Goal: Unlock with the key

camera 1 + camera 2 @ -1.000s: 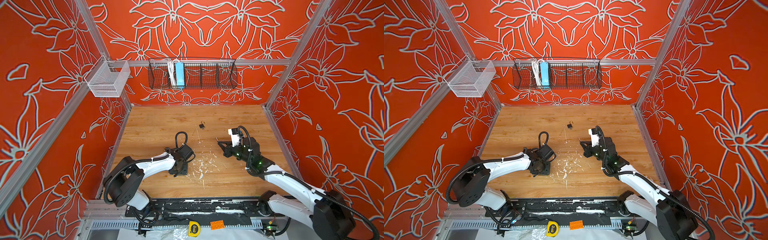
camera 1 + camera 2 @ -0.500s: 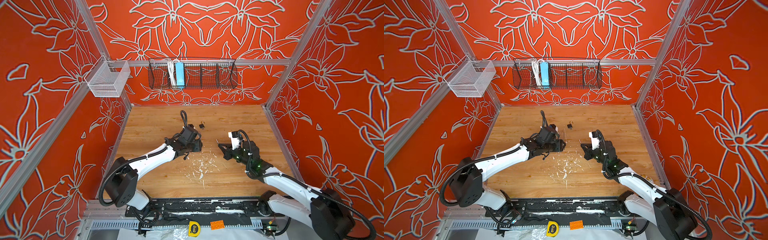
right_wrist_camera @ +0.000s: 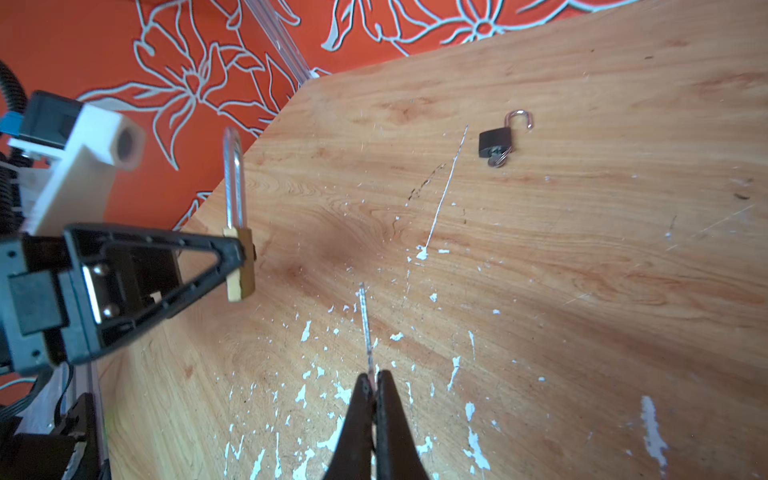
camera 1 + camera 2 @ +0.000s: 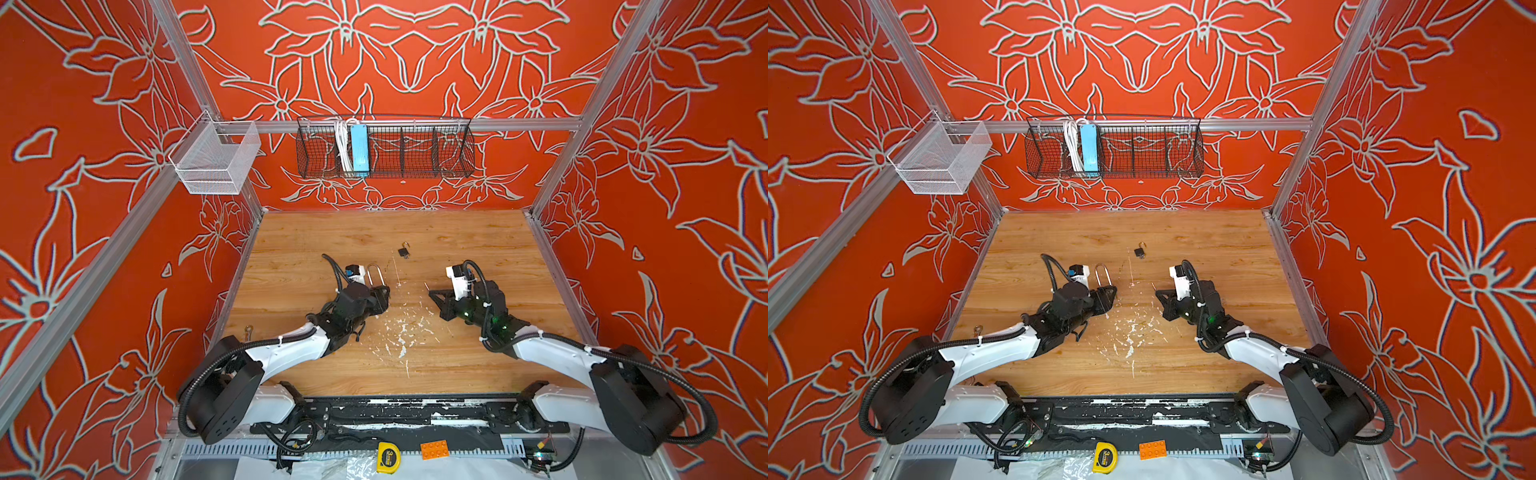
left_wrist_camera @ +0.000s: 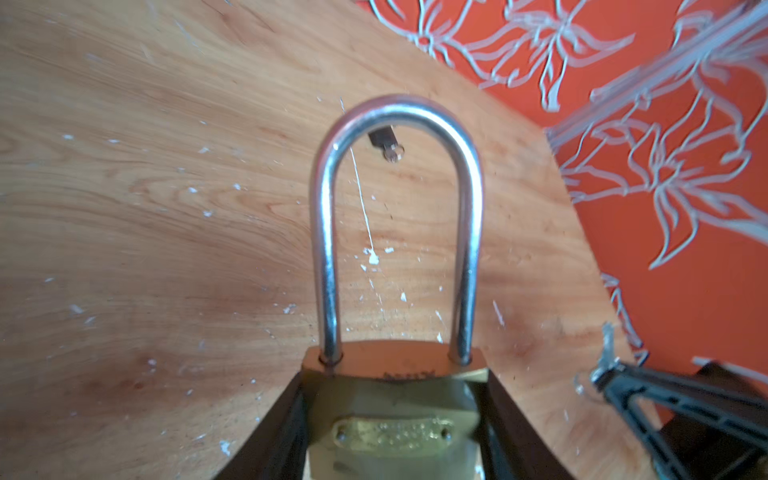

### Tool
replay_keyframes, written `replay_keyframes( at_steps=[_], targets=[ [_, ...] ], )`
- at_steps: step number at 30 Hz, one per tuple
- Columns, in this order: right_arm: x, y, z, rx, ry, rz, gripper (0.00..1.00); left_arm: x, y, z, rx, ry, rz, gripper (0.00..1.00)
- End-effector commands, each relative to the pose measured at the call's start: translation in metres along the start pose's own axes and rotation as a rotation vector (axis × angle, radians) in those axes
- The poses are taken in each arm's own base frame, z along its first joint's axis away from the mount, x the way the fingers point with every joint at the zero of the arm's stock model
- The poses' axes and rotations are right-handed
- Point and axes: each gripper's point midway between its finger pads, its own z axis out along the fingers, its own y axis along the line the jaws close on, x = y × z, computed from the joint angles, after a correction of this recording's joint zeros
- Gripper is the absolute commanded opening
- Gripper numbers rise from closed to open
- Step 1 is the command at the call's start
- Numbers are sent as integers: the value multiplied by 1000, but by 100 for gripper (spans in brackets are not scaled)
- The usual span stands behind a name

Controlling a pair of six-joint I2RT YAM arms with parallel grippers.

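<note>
A brass padlock (image 5: 395, 415) with a long silver shackle (image 4: 374, 275) (image 4: 1103, 274) sits between the fingers of my left gripper (image 5: 395, 374), which is shut on its body. In both top views the left gripper (image 4: 380, 297) (image 4: 1111, 295) hovers left of the table's middle, shackle pointing to the back wall. My right gripper (image 3: 374, 376) (image 4: 432, 293) (image 4: 1158, 293) is shut on a thin key (image 3: 365, 324) whose blade sticks out past the tips. The key's tip (image 4: 427, 286) is apart from the padlock (image 3: 241, 266), a short gap to its right.
A small black padlock (image 4: 404, 251) (image 3: 494, 141) lies open farther back with a key ring at its base. A small metal ring piece (image 4: 248, 330) lies by the left wall. White paint flecks (image 4: 401, 332) mark the wooden table (image 4: 478, 241). Wire baskets (image 4: 384, 145) hang on the back wall.
My left arm has swung away from the front edge toward the table's middle, carrying the brass padlock closer to the right gripper. The right gripper has barely shifted.
</note>
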Motion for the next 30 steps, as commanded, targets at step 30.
replay_keyframes(
  at_steps=[30],
  targets=[
    [12, 60, 31, -117, 61, -102, 0, -16, -23, 7, 296, -235, -510, 0]
  ],
)
